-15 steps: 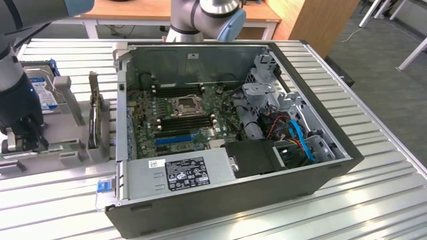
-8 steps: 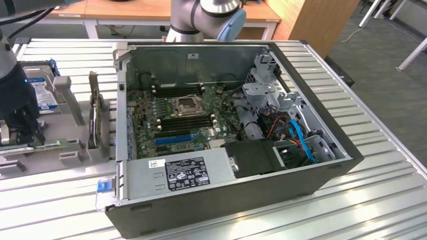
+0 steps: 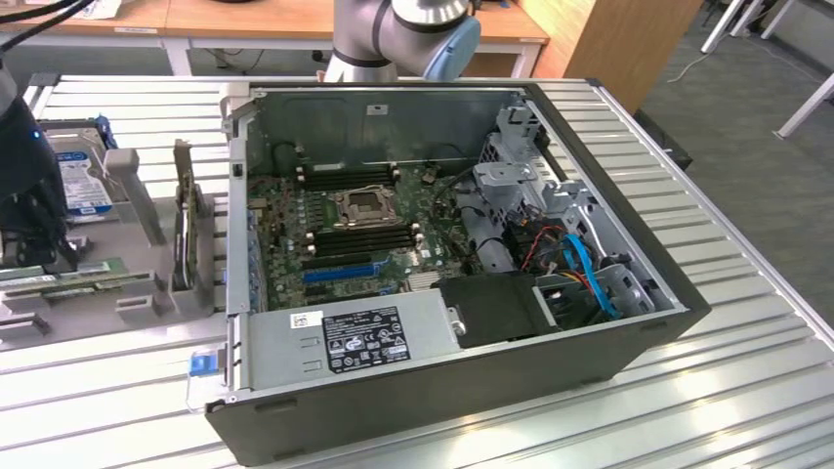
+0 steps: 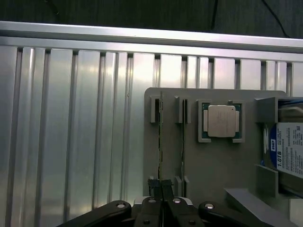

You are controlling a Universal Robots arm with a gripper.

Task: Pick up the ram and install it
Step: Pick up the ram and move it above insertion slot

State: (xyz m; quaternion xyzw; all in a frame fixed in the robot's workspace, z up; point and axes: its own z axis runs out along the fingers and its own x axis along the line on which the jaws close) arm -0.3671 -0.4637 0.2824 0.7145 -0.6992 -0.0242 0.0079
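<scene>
The ram [image 4: 161,137] is held on edge above a slot of the grey holder tray [image 4: 213,165], a thin green board seen edge-on. My gripper [image 4: 161,185] is right over its near end, and the two black fingers are shut on the stick's top edge. A second green stick [image 4: 182,137] stands in the neighbouring slot, parallel and untouched. In the exterior view the dark gripper [image 3: 29,256] hangs at the far left over the green sticks [image 3: 65,281], well away from the open computer case [image 3: 626,342] and the black memory slots [image 3: 369,237].
A square silver processor chip [image 4: 221,121] lies in a recess of the tray, and a hard drive [image 4: 289,151] stands beyond it. The case holds the motherboard [image 3: 280,220], a power supply [image 3: 352,337] and a cable bundle [image 3: 573,259]. The ribbed metal table [image 4: 71,142] surrounds the tray.
</scene>
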